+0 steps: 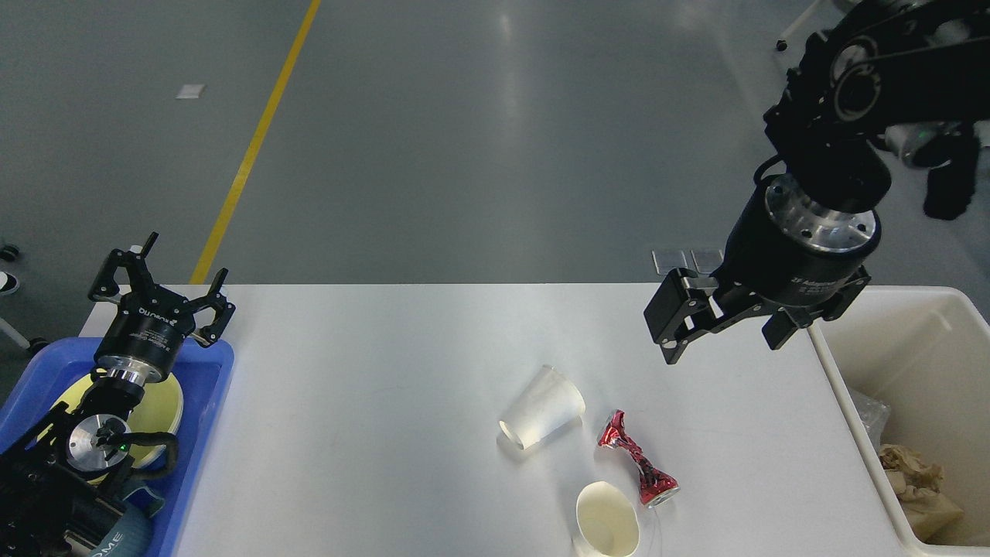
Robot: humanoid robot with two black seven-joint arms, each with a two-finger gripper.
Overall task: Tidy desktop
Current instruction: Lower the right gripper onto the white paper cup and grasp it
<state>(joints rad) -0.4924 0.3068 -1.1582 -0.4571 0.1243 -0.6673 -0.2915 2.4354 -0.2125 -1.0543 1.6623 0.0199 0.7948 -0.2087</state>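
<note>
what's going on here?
Desktop tidy-up, mid-run. The right gripper is open and empty above the table, up from the clear cup, crushed red can and paper cup. Left gripper is open over the blue tray. Bin at right holds some trash.

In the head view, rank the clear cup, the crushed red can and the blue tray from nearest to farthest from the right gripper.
1. Crushed red can, below the right gripper, on the desktop.
2. Clear cup, in front of the can; close to call with the can.
3. Blue tray, at the far left edge.
</note>
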